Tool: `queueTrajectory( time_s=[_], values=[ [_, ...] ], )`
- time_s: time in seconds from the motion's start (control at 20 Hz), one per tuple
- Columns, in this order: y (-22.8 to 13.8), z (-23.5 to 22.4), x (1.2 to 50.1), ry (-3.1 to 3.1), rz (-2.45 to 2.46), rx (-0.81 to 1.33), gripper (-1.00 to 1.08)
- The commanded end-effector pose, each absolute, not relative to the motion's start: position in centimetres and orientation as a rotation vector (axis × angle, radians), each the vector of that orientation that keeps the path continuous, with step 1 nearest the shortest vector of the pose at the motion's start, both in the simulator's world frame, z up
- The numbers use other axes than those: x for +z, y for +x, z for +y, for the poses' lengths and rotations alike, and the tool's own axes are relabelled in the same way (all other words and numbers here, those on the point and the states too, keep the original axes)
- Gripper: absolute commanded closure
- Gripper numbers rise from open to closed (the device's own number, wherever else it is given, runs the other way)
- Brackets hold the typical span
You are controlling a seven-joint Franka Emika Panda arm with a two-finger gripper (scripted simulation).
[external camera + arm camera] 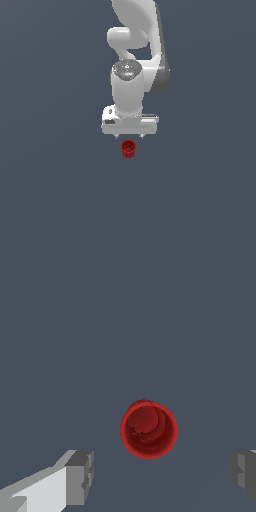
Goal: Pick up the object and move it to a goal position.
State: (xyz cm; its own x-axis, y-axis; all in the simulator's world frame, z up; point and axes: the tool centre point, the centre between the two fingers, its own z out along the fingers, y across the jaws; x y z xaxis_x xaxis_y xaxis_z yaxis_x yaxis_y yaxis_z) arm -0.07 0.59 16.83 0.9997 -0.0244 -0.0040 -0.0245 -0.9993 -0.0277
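Observation:
The object is a small red ribbed cup (128, 148) with a hollow top, standing upright on the dark grey floor. In the wrist view the red cup (149, 429) is seen from above, its round opening facing the camera. My white gripper (129, 136) hangs just above and slightly behind the cup, pointing down. It is open: the two fingers (80, 476) stand wide apart, with the cup's position falling between them and a little ahead of their line. The gripper (162, 473) holds nothing.
A flat dark grey surface (60, 200) spreads all around. The white arm (135, 45) rises behind the gripper at the top of the exterior view. No other object or goal marker shows.

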Motion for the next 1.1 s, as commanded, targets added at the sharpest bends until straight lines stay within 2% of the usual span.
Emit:
queueTrajectory(
  time_s=[0.0,0.65,1.05],
  values=[
    [-0.1,0.6,16.8,-3.114,0.038,0.006,-0.92],
    [0.2,0.5,17.4,-3.092,0.013,-0.003,-0.92],
    [-0.2,0.4,15.0,-3.108,0.045,-0.001,-0.92]
  ],
)
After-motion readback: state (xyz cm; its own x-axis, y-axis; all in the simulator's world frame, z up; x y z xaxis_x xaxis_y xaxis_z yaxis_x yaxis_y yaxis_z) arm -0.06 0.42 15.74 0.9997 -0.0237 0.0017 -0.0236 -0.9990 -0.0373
